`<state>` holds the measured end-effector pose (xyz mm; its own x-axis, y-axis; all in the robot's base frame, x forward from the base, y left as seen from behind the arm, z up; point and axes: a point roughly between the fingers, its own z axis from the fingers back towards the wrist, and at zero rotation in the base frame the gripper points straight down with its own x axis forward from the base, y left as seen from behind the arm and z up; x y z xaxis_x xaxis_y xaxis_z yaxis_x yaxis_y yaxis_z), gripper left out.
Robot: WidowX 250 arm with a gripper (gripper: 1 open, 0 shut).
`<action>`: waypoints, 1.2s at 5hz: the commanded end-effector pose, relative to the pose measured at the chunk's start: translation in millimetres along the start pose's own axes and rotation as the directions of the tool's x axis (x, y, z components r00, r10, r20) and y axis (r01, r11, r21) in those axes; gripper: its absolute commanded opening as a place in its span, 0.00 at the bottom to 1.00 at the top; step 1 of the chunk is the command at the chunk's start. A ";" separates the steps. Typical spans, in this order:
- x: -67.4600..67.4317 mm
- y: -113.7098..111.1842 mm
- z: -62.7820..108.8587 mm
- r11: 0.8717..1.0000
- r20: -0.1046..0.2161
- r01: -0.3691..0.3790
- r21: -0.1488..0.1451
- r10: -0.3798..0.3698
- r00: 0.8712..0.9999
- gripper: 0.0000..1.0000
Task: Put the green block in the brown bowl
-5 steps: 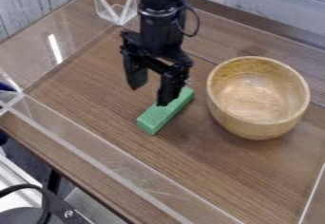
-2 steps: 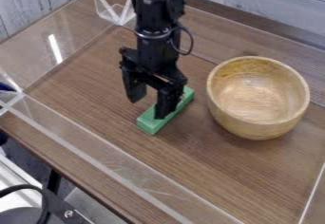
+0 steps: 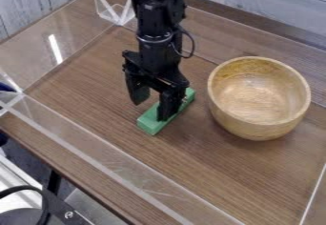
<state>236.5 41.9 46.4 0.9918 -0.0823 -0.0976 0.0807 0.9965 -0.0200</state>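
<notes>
Gripper (image 3: 152, 92) spread wide, nothing held, straddling green block (image 3: 166, 112), which lies flat just left of brown bowl (image 3: 260, 97). Block looks light, rigid, smooth; pinch across its narrow middle.

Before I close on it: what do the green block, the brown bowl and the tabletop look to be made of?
Green block: plain bright green, matte, no grain showing; painted wood or plastic, can't tell which.
Brown bowl: looks like wood, light brown with visible grain streaks, thick rim, soft sheen.
Tabletop: dark wood-grain surface, possibly laminate.
Clear walls around it look like acrylic, with bright reflective edges.
</notes>
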 end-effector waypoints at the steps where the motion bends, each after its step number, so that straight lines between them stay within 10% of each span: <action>1: 3.7 1.9 7.6 1.000 0.042 -0.006 -0.002 0.007 0.999 1.00; 6: 6.8 0.3 19.7 1.000 0.096 -0.009 -0.027 0.012 0.995 1.00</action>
<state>236.1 38.2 49.6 0.9948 -0.0769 -0.0667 0.0728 0.9954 -0.0620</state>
